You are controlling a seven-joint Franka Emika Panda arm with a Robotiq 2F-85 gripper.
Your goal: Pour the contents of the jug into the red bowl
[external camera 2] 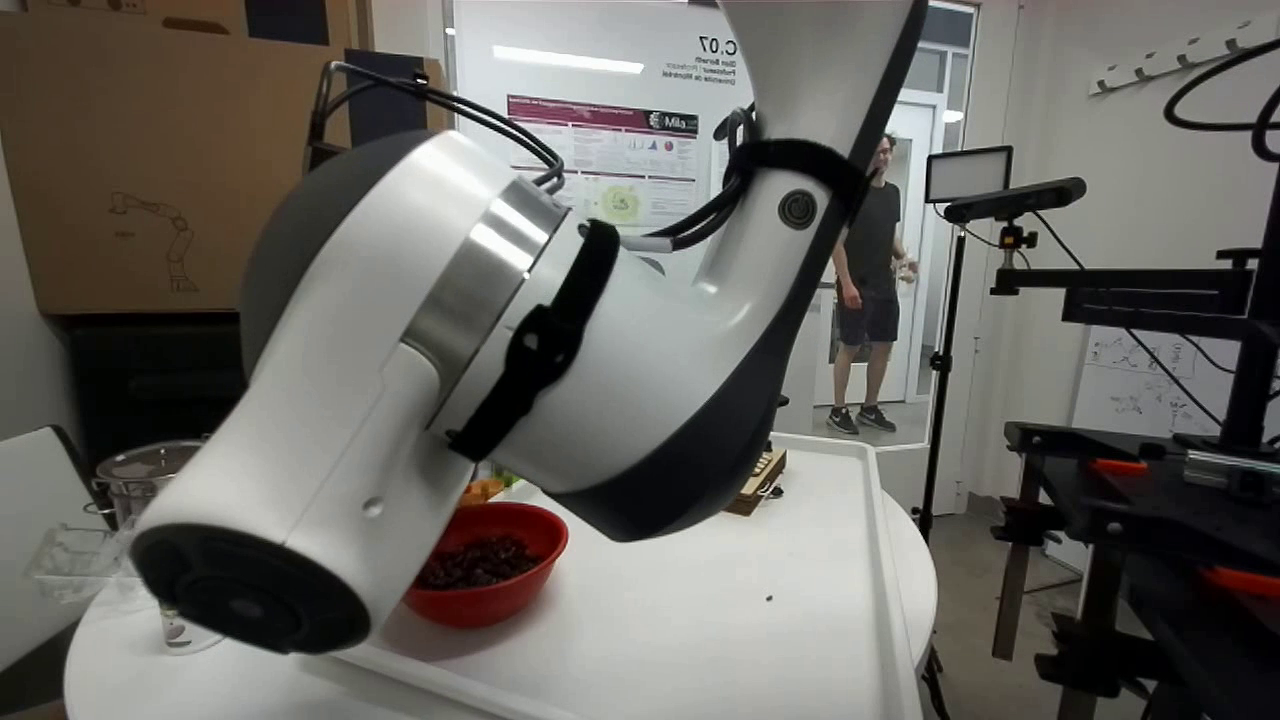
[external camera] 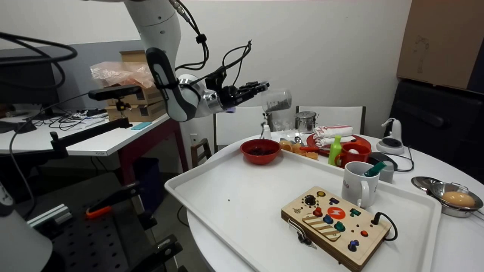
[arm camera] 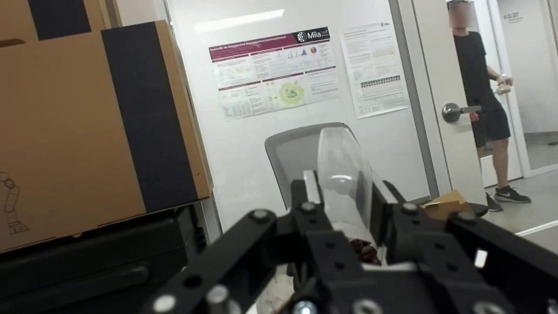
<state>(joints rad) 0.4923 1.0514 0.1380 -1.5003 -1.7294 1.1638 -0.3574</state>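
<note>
The clear jug (external camera: 278, 100) is tilted on its side in the air in an exterior view. Dark pieces lie inside it, and several fall in a stream from its lower mouth toward the red bowl. My gripper (external camera: 264, 88) is shut on the jug, whose clear handle (arm camera: 342, 161) shows between the fingers (arm camera: 346, 187) in the wrist view. Some dark red-brown pieces also show there. The red bowl (external camera: 261, 159) sits on the white tray's far corner, below the jug, with dark pieces inside. It also shows in an exterior view (external camera 2: 490, 605), where the arm hides my gripper and the jug.
The white tray (external camera: 242, 211) holds a wooden button box (external camera: 336, 226) and a white mug (external camera: 359, 183). Beyond its edge stand a red cup (external camera: 357, 153), a green bottle (external camera: 335, 151), a red plate (external camera: 363, 141) and a metal pot (external camera: 306, 121). A metal bowl (external camera: 453, 211) is at the right.
</note>
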